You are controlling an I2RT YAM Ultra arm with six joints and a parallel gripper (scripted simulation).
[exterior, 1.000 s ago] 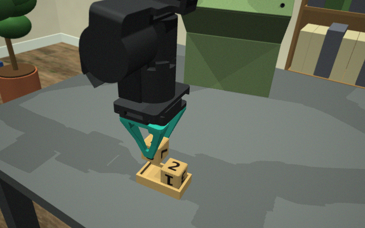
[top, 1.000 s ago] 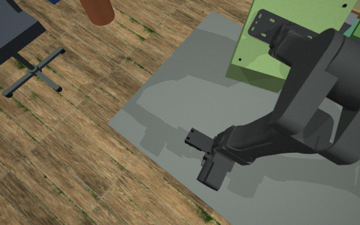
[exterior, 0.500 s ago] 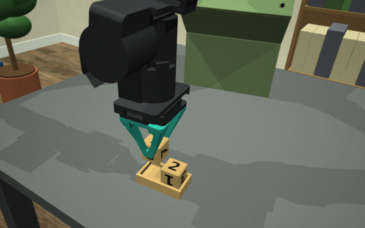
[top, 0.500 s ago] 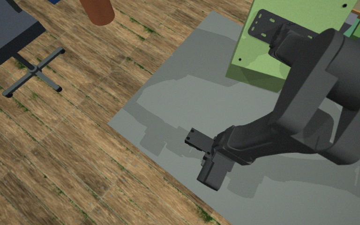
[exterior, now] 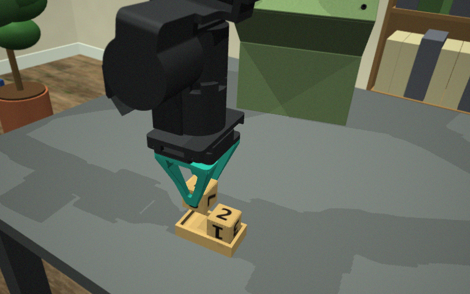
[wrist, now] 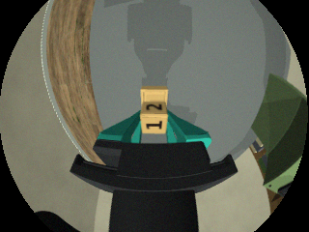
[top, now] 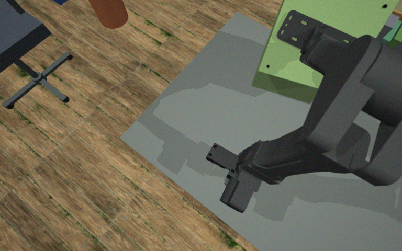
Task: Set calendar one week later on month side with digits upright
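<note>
My gripper (exterior: 204,193) (wrist: 154,113) has teal fingers and is shut on a wooden cube (exterior: 212,190) (wrist: 161,124). The held cube is raised above the tray's left part; its exact offset is hard to judge. A 2 shows above a 1 between the fingers, in the wrist view; in the exterior view a finger covers most of the held cube's front. The tray (exterior: 204,241) (wrist: 154,88) rests flat on the table. The other cube (exterior: 223,214) stands in the tray's right end, 2 on top and an upside-down 1 in front. The top view shows neither cube nor tray, as the arm hides them.
A large green block (top: 341,17) (exterior: 294,82) (wrist: 282,111) stands on the table behind the gripper. The table's front edge runs past the tray at lower left in the exterior view. A plant pot (exterior: 26,109) and bookshelf (exterior: 376,76) are farther back. The tray's left half holds no cube.
</note>
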